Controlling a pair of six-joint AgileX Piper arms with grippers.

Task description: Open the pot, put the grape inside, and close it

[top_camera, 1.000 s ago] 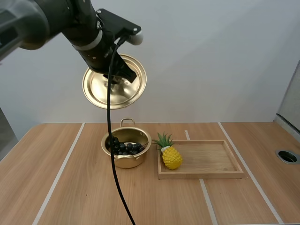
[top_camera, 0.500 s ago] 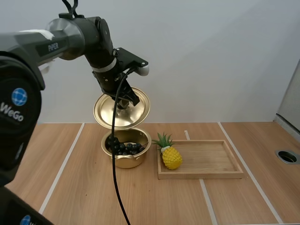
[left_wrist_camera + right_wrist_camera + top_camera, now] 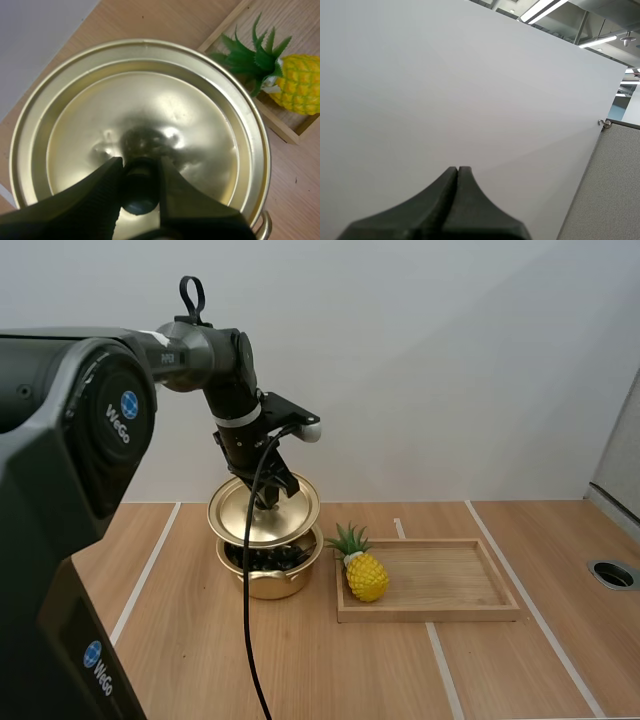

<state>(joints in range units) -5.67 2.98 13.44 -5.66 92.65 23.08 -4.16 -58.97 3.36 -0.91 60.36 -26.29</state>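
**Operator:** Where is the load relative to the left claw point(image 3: 140, 169)?

**Technician:** The left claw is clamped on the black knob point(image 3: 141, 190) of the round gold metal lid point(image 3: 240, 520), one finger on each side. The gold two-handled pot point(image 3: 270, 582) sits on the wooden counter point(image 3: 180, 640) directly below the lid. The move that closes the pot is therefore straight down, with little sideways correction.

**Operator:** Is the lid seated?

**Technician:** I judge that it is not. At the near side a gap shows between the lid and the pot rim. The bunch of dark grapes point(image 3: 268, 558) is visible through that gap, already inside the pot. I cannot tell whether the far edge touches the rim.

**Operator:** What is the arm pose?

**Technician:** The left arm reaches forward over the counter. Its wrist is bent down, so the claw points down onto the knob.

**Operator:** And the right claw point(image 3: 458, 171)?

**Technician:** Its fingers lie together on nothing. It faces a plain wall, so the left arm is the nearer one.

**Operator:** Are there any obstructions?

**Technician:** The yellow toy pineapple point(image 3: 366, 575) lies at the left end of the shallow wooden tray point(image 3: 450, 612), just beside the pot. It is outside the lid's outline.
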